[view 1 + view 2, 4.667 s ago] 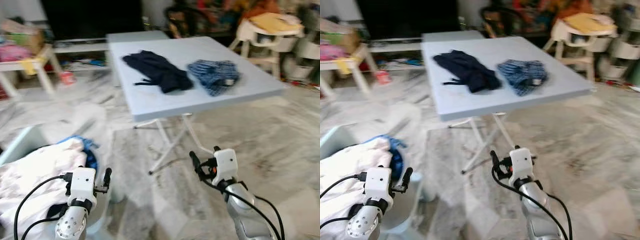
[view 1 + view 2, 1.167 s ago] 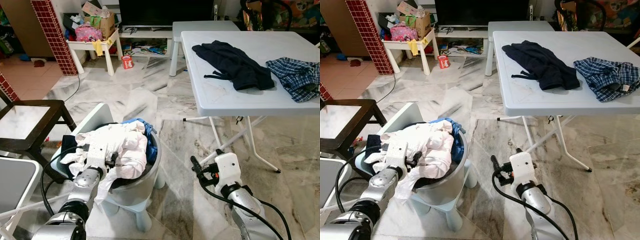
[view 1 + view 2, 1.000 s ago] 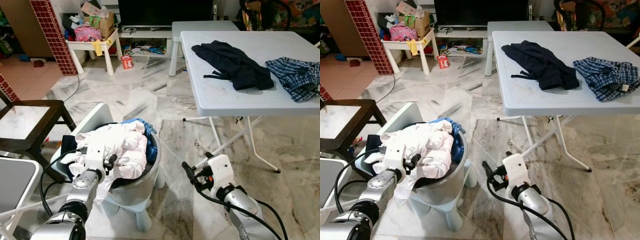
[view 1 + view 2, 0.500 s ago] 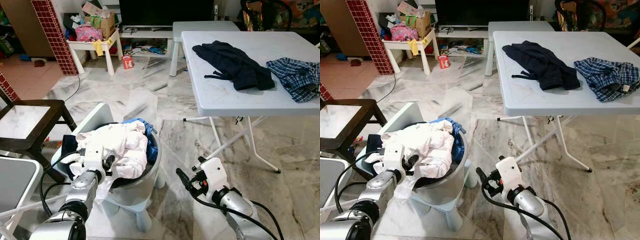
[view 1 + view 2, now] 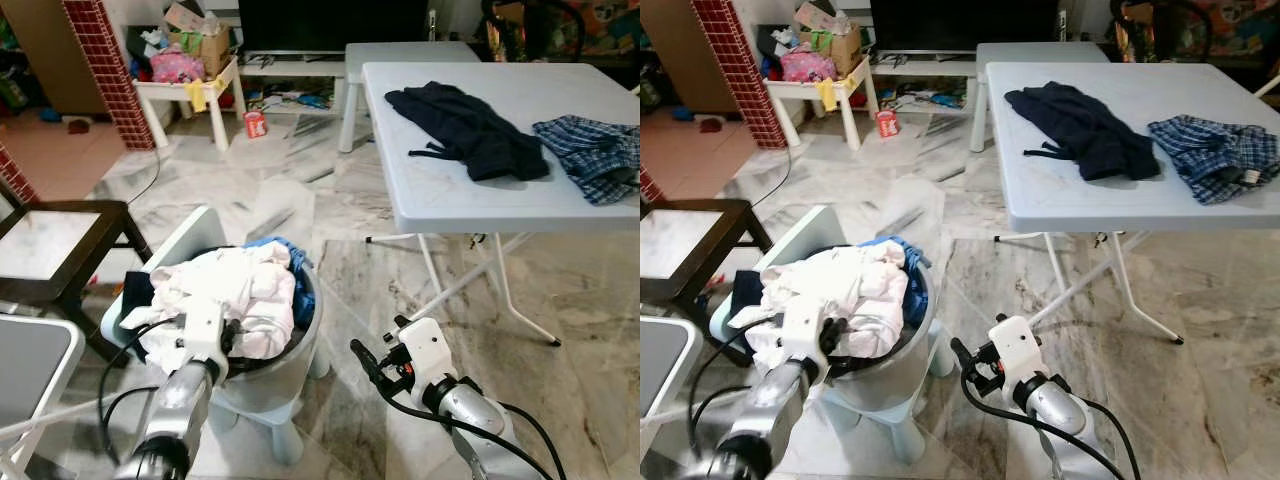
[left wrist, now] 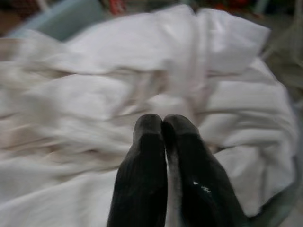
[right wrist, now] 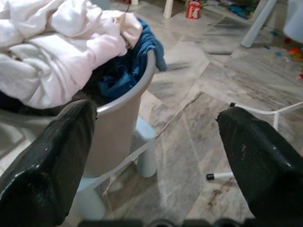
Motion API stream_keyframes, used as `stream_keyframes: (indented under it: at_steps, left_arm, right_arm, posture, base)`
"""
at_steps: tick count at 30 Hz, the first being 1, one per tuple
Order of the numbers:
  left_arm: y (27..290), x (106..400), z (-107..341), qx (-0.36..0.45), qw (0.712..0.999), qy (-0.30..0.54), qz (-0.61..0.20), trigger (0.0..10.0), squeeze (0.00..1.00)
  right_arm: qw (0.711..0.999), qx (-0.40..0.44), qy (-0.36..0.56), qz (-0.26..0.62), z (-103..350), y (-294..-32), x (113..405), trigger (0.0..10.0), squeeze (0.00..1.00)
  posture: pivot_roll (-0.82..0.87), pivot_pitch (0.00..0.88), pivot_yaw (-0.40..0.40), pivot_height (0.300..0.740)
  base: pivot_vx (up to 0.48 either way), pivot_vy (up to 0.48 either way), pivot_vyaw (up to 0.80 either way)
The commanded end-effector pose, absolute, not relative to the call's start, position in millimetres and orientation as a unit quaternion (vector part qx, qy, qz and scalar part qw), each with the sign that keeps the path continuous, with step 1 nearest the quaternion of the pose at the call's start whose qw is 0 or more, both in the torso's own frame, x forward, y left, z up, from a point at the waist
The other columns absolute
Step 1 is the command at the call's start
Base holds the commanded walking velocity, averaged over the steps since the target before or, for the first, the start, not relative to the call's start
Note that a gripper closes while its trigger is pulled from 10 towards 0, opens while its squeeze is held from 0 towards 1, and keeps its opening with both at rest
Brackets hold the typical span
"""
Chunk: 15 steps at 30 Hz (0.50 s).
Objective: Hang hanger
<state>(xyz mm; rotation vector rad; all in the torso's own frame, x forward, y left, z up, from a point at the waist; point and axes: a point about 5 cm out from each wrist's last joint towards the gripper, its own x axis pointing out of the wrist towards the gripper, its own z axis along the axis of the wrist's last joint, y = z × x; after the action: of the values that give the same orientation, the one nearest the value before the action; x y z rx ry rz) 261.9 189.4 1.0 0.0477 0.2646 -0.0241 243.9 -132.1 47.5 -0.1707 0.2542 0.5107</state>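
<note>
You are looking down at a grey laundry basket (image 5: 285, 375) sitting in the lower left of the head view, heaped with white laundry (image 5: 225, 300) and a bit of blue cloth (image 5: 298, 275) poking out at its far edge. The basket is resting on a pale blue stool (image 5: 275, 430), with a dark chair (image 5: 60, 235) at the left edge of the frame.

Your left gripper (image 5: 228, 335) is hovering right at the near edge of the white heap, low in the left half of the frame. In its wrist view the two black fingers (image 6: 147, 156) are pressed together with nothing between them, pointing at the crumpled white fabric.

Your right gripper (image 5: 368, 362) is hanging over the marble floor (image 5: 560, 390) in the lower middle of the frame, just beside the basket's right side. Its wrist view is showing both fingers (image 7: 52, 161) spread wide, with the basket rim and the floor visible between them.

A white folding table (image 5: 450, 200) is filling the upper right of the frame, carrying a dark navy garment (image 5: 470, 130) and, further right, a blue checked garment (image 5: 590, 150), the two lying apart.

You cannot make out a hanger anywhere in these views, so its place cannot be told.
</note>
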Motion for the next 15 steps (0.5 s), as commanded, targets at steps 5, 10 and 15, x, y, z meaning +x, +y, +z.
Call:
stream_keyframes:
  at_steps: [5,10,15]
  left_arm:
    - [194,243,13,0.038,0.994,0.092,0.034,10.0,1.0]
    - [195,228,16,0.042,0.996,0.073,0.031,10.0,1.0]
    - [203,208,17,0.052,0.993,0.089,0.051,10.0,1.0]
  right_arm:
    - [0.958,-0.084,0.111,0.252,52,-129,251,10.0,0.0]
    - [0.954,-0.085,0.108,0.265,53,-124,256,10.0,0.0]
    - [0.954,-0.086,0.106,0.269,54,-123,259,10.0,0.0]
  posture:
    - [-0.12,0.0,0.006,0.74]
    - [-0.09,0.0,-0.011,0.74]
    - [-0.08,0.0,-0.021,0.74]
  base:
    - [0.0,0.0,0.0]
    - [0.0,0.0,0.0]
    - [0.0,0.0,0.0]
